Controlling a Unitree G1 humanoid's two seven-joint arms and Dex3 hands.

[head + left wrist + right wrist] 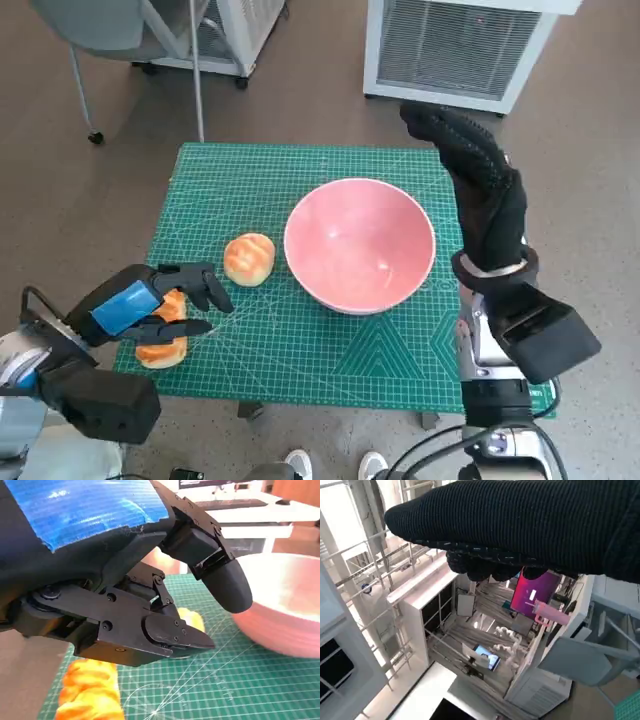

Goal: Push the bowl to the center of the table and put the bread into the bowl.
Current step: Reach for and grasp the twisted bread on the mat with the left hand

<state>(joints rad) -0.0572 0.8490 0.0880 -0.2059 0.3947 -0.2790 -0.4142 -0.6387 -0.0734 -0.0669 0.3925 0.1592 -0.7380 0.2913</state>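
Observation:
A large pink bowl stands on the green mat, a little right of the table's middle. A round bun lies just left of it. A twisted orange bread lies near the front left corner. My left hand hovers over that twisted bread with its fingers apart, holding nothing. The left wrist view shows the twisted bread below the fingers, the bun behind them and the bowl beyond. My right hand is raised beside the bowl's right rim, fingers stretched out and empty.
The green cutting mat covers the small table. A white slatted unit stands on the floor behind it, and a chair at the back left. Shoe tips show at the table's front edge. The right wrist view shows only the glove and the room.

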